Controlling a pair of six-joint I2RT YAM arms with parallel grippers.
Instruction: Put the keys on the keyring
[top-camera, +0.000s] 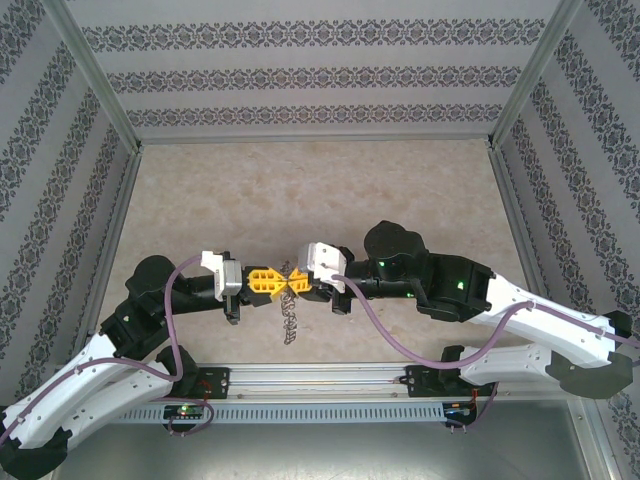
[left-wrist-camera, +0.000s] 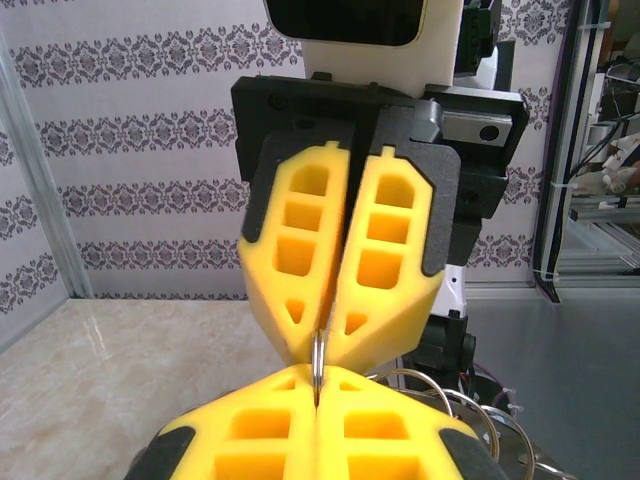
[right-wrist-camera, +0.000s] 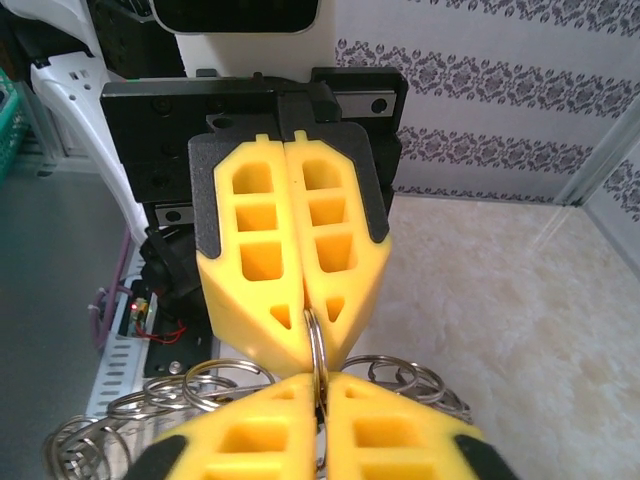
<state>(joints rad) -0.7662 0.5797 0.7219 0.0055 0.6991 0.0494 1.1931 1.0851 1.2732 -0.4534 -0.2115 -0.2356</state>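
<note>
My two grippers meet tip to tip above the middle of the table, left gripper (top-camera: 278, 281) and right gripper (top-camera: 297, 282). Both are shut on the same metal ring of the keyring, seen edge-on (left-wrist-camera: 318, 358) (right-wrist-camera: 317, 350) between the yellow pads. In the left wrist view my left gripper (left-wrist-camera: 317, 388) is at the bottom and the right gripper (left-wrist-camera: 322, 340) faces it from above. The right wrist view mirrors this: right gripper (right-wrist-camera: 320, 388) below, left gripper (right-wrist-camera: 310, 335) above. The keyring's many wire loops (top-camera: 288, 322) (right-wrist-camera: 190, 388) hang below the grip. No keys are in view.
Beige marble-patterned tabletop (top-camera: 300, 190) lies beyond the arms, enclosed by patterned walls and aluminium posts (top-camera: 100, 75). A metal rail (top-camera: 320, 378) with wiring runs along the near edge between the arm bases.
</note>
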